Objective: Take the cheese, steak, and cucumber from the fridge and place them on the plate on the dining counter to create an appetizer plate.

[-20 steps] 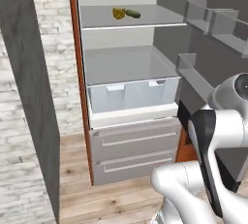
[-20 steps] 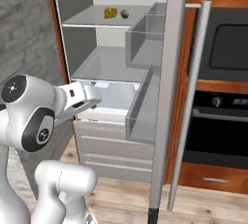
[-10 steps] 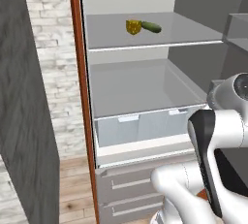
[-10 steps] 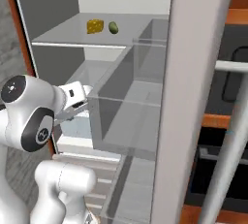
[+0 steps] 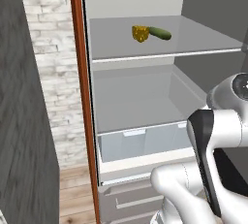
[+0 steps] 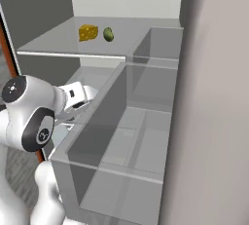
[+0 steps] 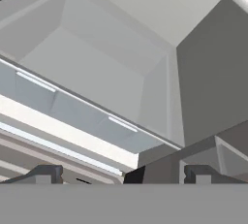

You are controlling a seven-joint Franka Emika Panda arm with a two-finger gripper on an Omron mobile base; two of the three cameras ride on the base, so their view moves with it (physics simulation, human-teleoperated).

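Fridge (image 5: pixel 135 102) stands open. Cheese (image 5: pixel 140 34) and cucumber (image 5: pixel 160 33) lie just apart, side by side, on the upper glass shelf (image 5: pixel 193 43). Gripper (image 7: pixel 121 173) is level with the clear crisper drawer (image 5: pixel 140 143), well below the shelf, fingertips (image 7: pixel 46 173) spread apart with nothing between them.

Open fridge (image 5: pixel 145 97), pale grey inside, reddish-brown frame on left. Upper glass shelf (image 5: pixel 164 53): cheese (image 5: pixel 140 34) and cucumber (image 5: pixel 160 33) just apart, cucumber to the right. Below, clear crisper drawer (image 5: pixel 140 143); grey drawers (image 5: pixel 126 201) underneath. White arm (image 5: pixel 218 140) at lower right. Brick wall (image 5: pixel 51 72) left.
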